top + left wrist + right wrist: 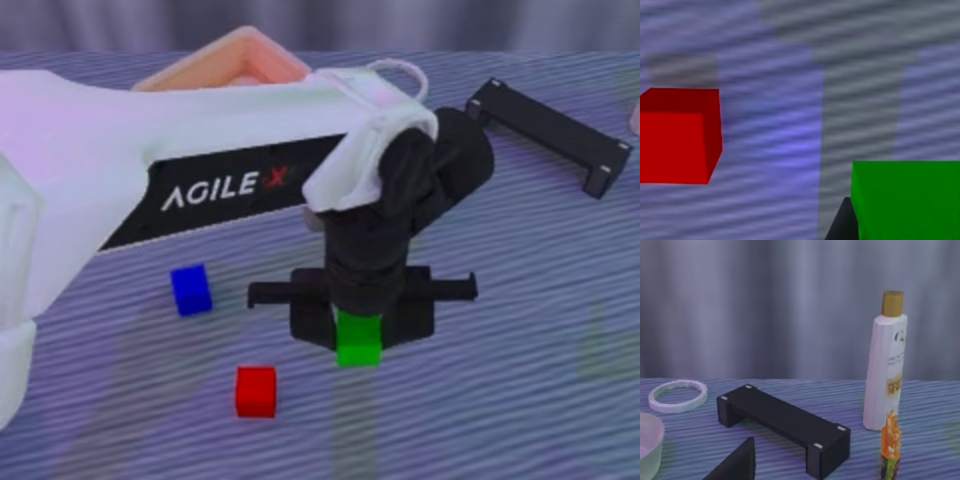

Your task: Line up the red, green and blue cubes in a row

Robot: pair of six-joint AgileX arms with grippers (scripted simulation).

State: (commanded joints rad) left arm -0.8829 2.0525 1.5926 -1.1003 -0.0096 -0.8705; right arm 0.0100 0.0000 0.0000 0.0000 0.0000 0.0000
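Your left claw point(358, 335) sits over the middle of the table, pointing straight down, with the green cube point(359, 340) showing between its dark fingers. It looks clenched on that cube, and the wrist view agrees: the green block fills the near corner with a dark finger edge against it. You cannot tell from either view whether the cube rests on the table point(500, 400) or hangs just above it.

Holding it there makes sense for a row. The red cube point(256, 391) lies near, toward the table's left and a little nearer the front edge; the blue cube point(190, 290) sits farther left and back. None of the three touch, and they do not yet form a straight line, so judge the green one as still being positioned.

Much is hidden from you. The white arm covers the back left of the table, masking most of an orange-pink object point(235, 62) and a white ring point(400, 72). A black stand point(550, 135) sits at the back right. Your right arm is out of the top view; its claw does not show clearly, so its state is unknown.
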